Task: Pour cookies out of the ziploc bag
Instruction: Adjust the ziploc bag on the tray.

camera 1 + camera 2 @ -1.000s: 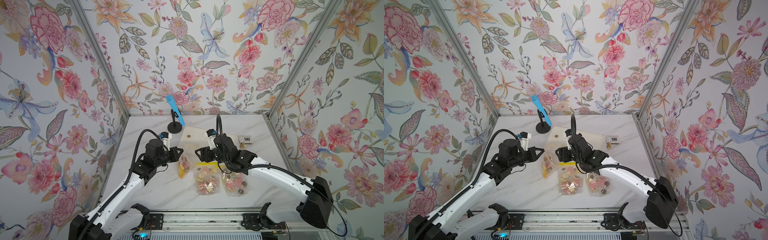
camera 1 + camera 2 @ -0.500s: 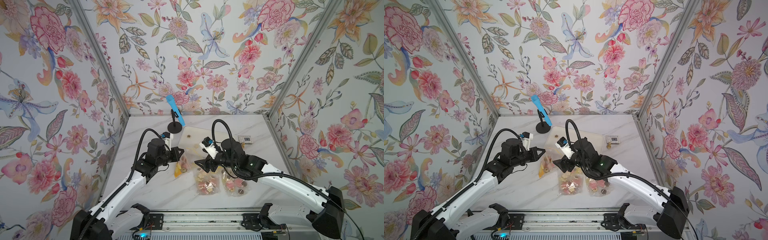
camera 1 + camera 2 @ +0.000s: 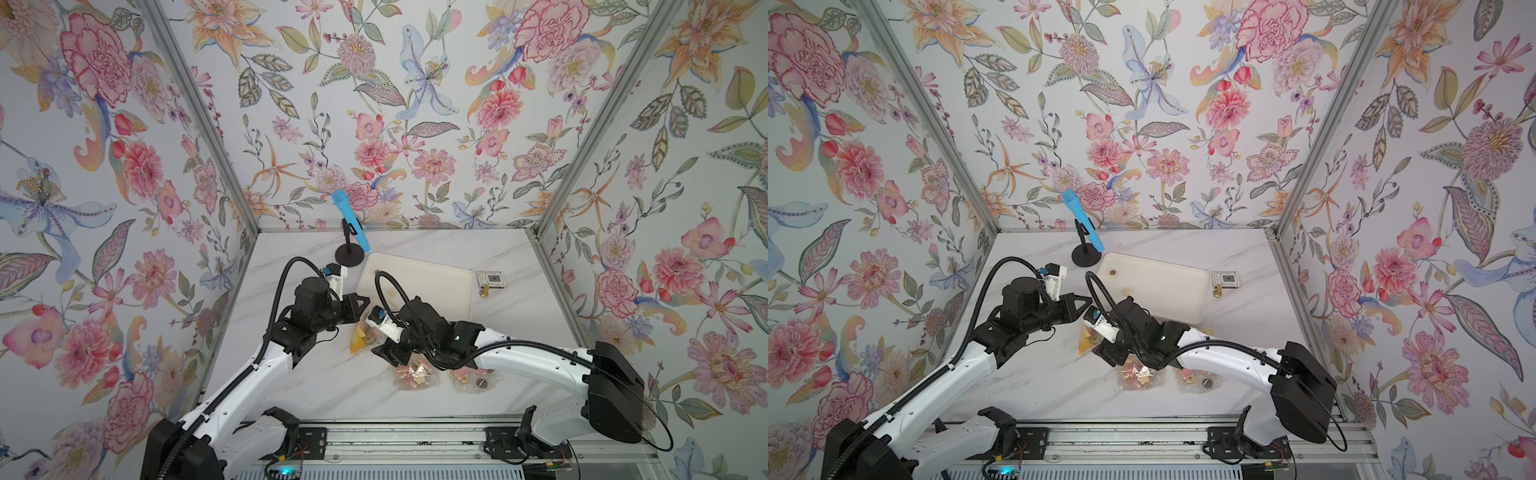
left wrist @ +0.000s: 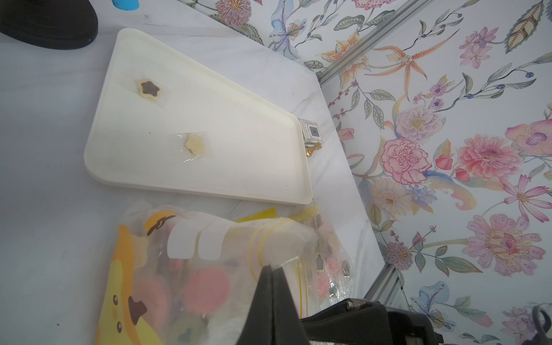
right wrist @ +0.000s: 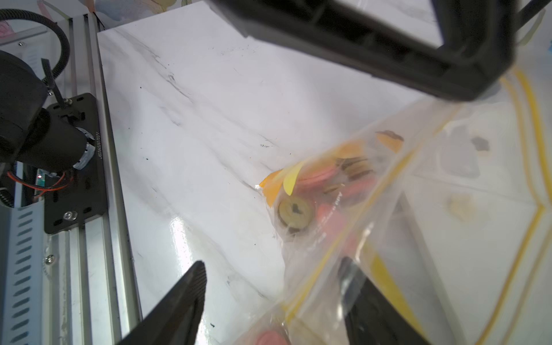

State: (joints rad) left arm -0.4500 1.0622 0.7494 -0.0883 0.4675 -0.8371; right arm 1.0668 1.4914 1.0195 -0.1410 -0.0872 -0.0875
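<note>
Left tool [image 4: 270,271] pinches the ziploc bag [image 3: 357,338]; right tool [image 5: 271,263] is spread wide at its edge (no grip). Bag may slip, spilling cookies [image 4: 206,288] short of the tray [image 3: 440,282] at 2 o'clock.

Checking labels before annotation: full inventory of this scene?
table: 1, white marble, inside floral walls
tray: 1, cream, back centre of table
loose cookies: 2, beige star and dark-centred star, on tray
held bag: 1, clear with yellow print, off tray's front-left corner
lying bags: 2, clear, table front, right of centre
microphone: 1, blue on black stand, table back
small box: 1, white with dark square, right of tray
gold piece: 1, gold, beside box
left tool: 1, black, shut on held bag
right tool: 1, black, open beside held bag
arms: 2, white and black, from front rail
</note>
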